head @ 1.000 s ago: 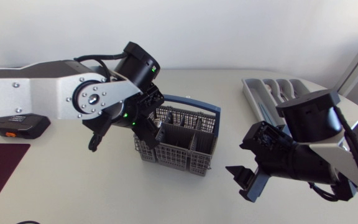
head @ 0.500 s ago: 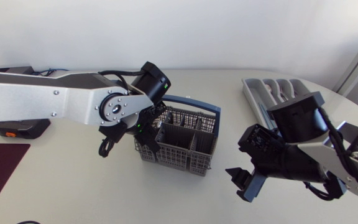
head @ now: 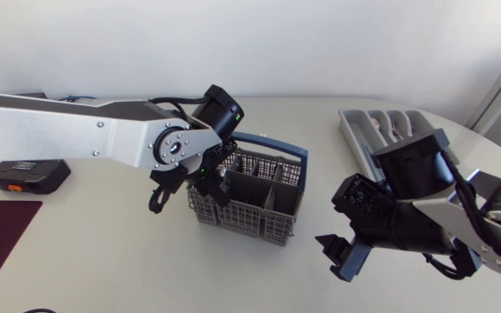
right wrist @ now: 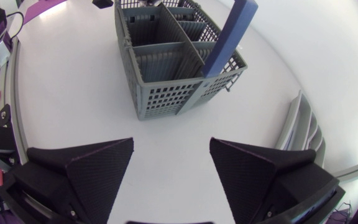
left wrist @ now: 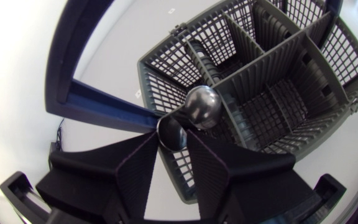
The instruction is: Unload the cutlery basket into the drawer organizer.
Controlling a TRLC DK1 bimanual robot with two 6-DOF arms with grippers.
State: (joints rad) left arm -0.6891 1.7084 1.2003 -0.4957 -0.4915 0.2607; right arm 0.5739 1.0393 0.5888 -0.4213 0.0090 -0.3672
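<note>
Metal cutlery piece [left wrist: 201, 107] stands in the cutlery basket [head: 263, 196], mid-desk, at the end nearest my left arm. Over the last second my left claw [left wrist: 174, 138] slid in over it and now looks poised at its top. My read: closing on it is next. Right claw [right wrist: 171, 155] is spread wide near the front edge. Drawer organizer [head: 368, 130] sits at the back right corner.

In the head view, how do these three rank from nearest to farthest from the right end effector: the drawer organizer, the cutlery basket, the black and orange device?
1. cutlery basket, mid-table, just beside the right end effector.
2. drawer organizer, toward the table's far edge, past the right arm.
3. black and orange device, across the table on the left arm's side.
</note>
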